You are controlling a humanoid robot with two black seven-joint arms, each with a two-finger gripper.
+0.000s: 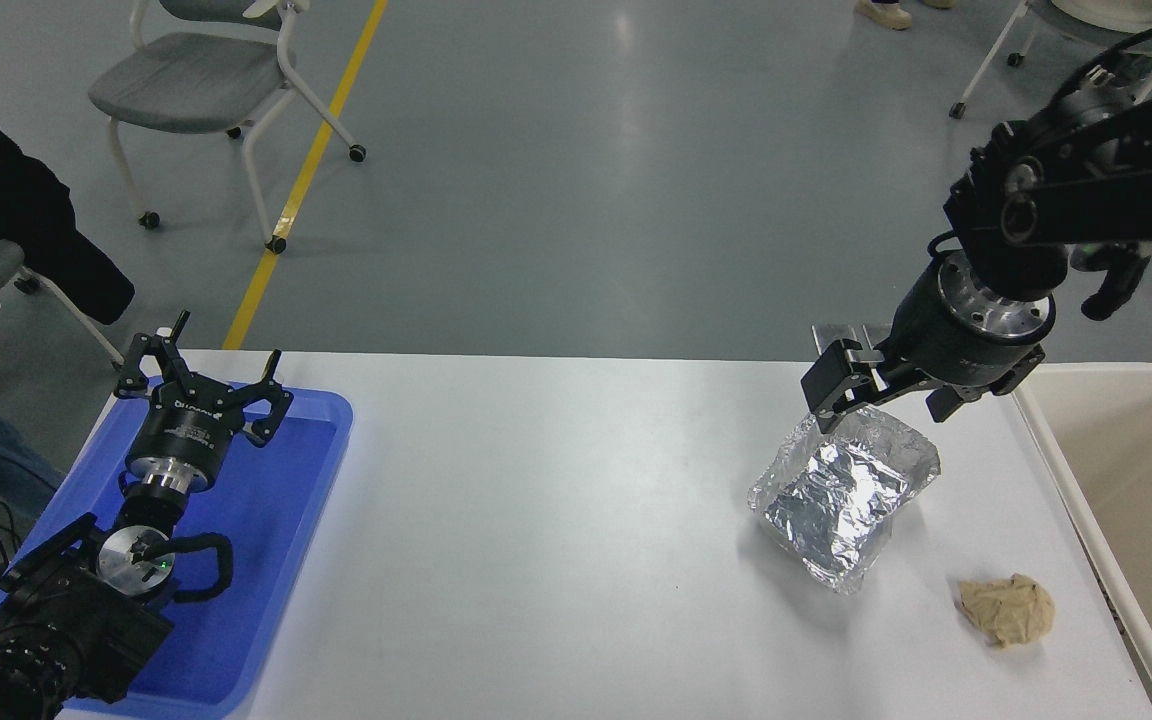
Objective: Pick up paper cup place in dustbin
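**Helper:** How far along are we? Is the cup in the bin (1046,440) yet?

**Me:** I can't say for sure. I can't see the cup anywhere in my view. It is not on the bench (536,520), and it is not in either hand.

**Helper:** What about inside the bin?

**Me:** The bin sits at the far right of the bench, and part of it runs out of my picture. The part I can see looks bare. The cup could be in the part I can't see, or somewhere else. I won't guess.

**Helper:** Where is the right hand (886,395)?

**Me:** It hangs over the far edge of the foil tray (841,500), just left of the bin. Its fingers are spread apart and there is nothing between them.

**Helper:** And the left hand (206,360)?

**Me:** It is parked over the blue tray (276,500) at the far left. Its fingers are wide apart too, and it holds nothing.

**Helper:** Is there anything else on the bench?

**Me:** A brown paper wad (1006,608) lies near me, to the right of the foil tray and close to the bin. That is all.

**Helper:** So what is left to do?

**Me:** If the cup is in the bin, I think the job is done. If not, I must find the cup first, and nothing here shows me where it is.
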